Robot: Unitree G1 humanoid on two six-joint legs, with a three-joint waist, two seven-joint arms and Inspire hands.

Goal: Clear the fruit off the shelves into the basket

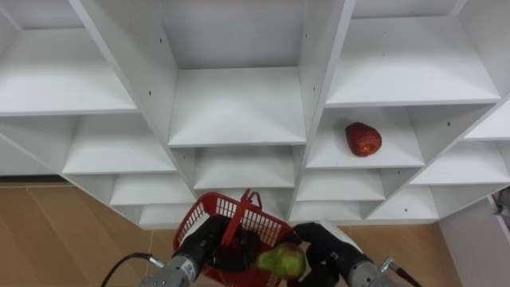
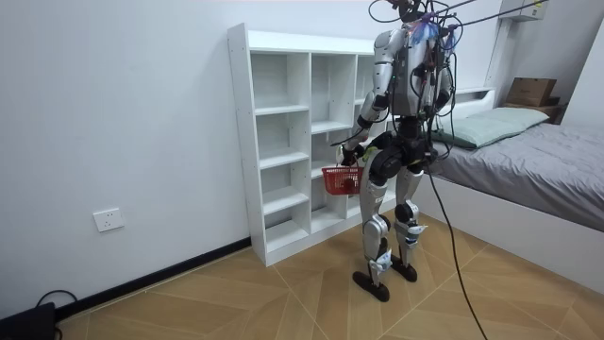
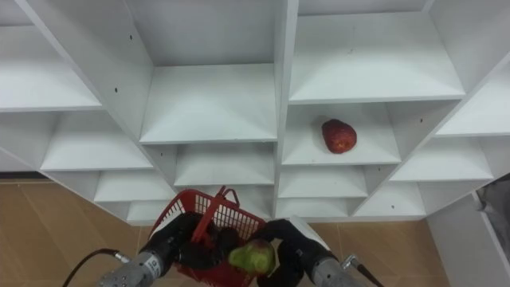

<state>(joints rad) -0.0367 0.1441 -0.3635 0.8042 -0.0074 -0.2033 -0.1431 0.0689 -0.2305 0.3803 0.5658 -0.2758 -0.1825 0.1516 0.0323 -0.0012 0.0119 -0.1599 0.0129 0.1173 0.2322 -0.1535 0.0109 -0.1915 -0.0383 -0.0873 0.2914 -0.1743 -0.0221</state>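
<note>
**Green fruit held at the basket, red one on the shelf**

The robot stands facing the white closet [image 1: 239, 104]. Its left hand [image 1: 205, 239] is curled on the red basket [image 1: 231, 211]. The right hand [image 1: 323, 243] is closed round a green fruit [image 1: 283, 260] at the basket's near rim. A red fruit [image 1: 363, 139] lies on a shelf in the closet's right column, well apart from both hands
</note>
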